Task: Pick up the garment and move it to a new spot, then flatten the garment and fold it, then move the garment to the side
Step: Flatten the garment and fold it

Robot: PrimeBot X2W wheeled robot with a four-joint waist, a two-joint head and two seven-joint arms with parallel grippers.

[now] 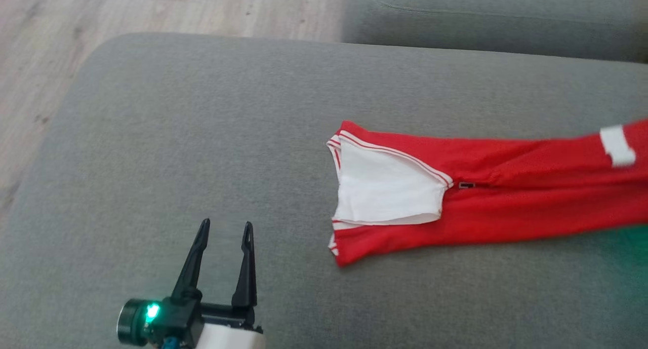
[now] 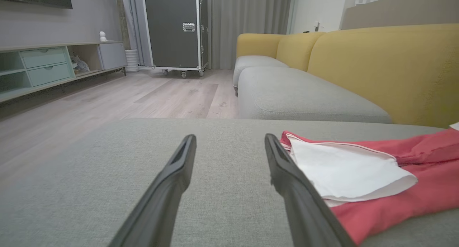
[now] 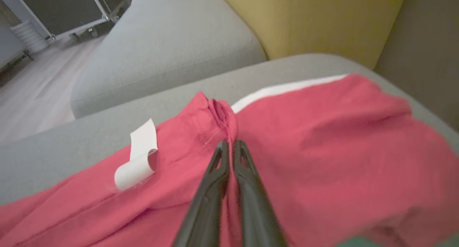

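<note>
The garment [image 1: 496, 202] is red with white trim, a white lining panel and a small zip. It lies stretched across the grey sofa cushion [image 1: 202, 136] and runs off the head view's right edge. My left gripper [image 1: 225, 230] stands open at the lower left, well clear of the cloth. The left wrist view has the garment [image 2: 387, 175] just right of my open left gripper [image 2: 229, 139]. In the right wrist view my right gripper [image 3: 229, 145] is shut on a pinched ridge of the red garment [image 3: 322, 132], beside a curled white label [image 3: 138, 161].
Another grey seat cushion [image 2: 297, 93] with a yellow backrest [image 2: 387, 67] lies beyond the one I work on. Wooden floor [image 1: 50, 45] borders the cushion's rounded left edge. Across the room stand a black wheeled case [image 2: 175, 28] and a low shelf unit [image 2: 46, 67].
</note>
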